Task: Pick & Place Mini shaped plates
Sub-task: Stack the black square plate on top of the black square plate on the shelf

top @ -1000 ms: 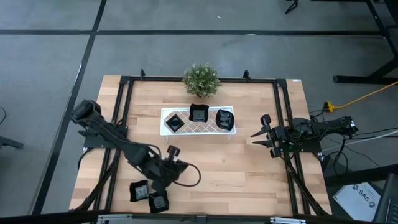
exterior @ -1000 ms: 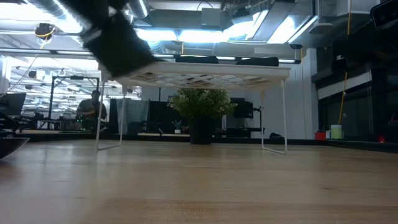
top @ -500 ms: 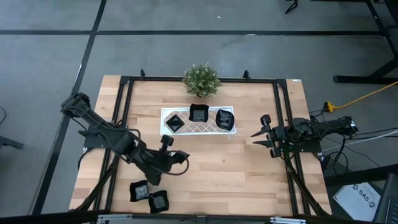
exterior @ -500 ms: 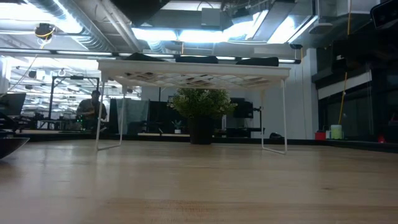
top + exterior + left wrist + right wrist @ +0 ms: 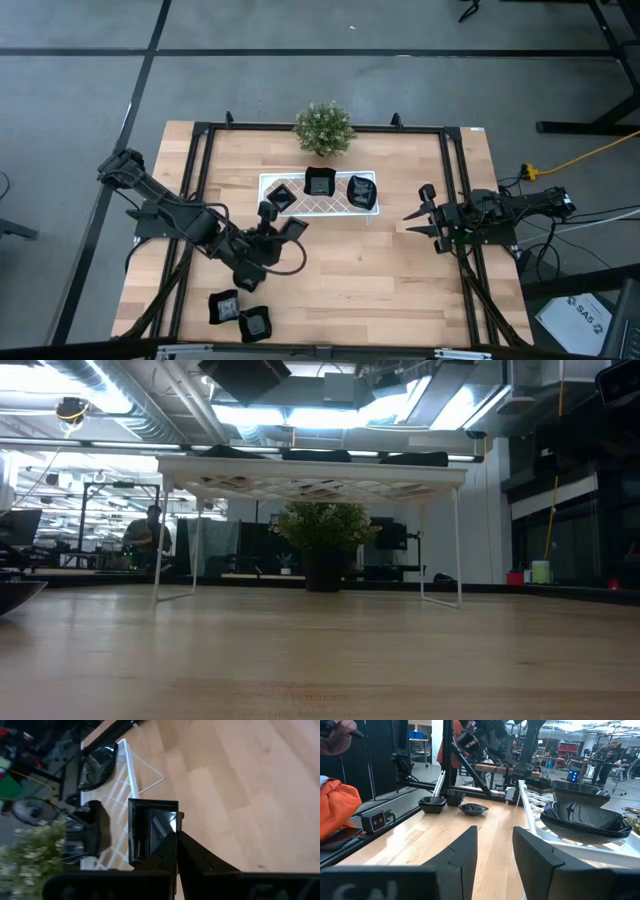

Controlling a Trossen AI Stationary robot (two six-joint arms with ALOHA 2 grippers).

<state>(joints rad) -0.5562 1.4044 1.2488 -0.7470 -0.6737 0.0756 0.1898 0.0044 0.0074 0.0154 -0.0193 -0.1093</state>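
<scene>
A: While the left end effector [image 5: 283, 229] carries a plate [image 5: 152, 832] pinched at its rim, which step is this?
B: Transport, I judge. Next: lower it onto the leftmost stack on the tray [image 5: 318, 207]. The right end effector [image 5: 424, 215] waits, fingers apart, empty.

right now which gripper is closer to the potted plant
Left. The left gripper holds a small black plate just short of the white tray, which sits in front of the plant. The right gripper waits off by the table's right edge.
</scene>
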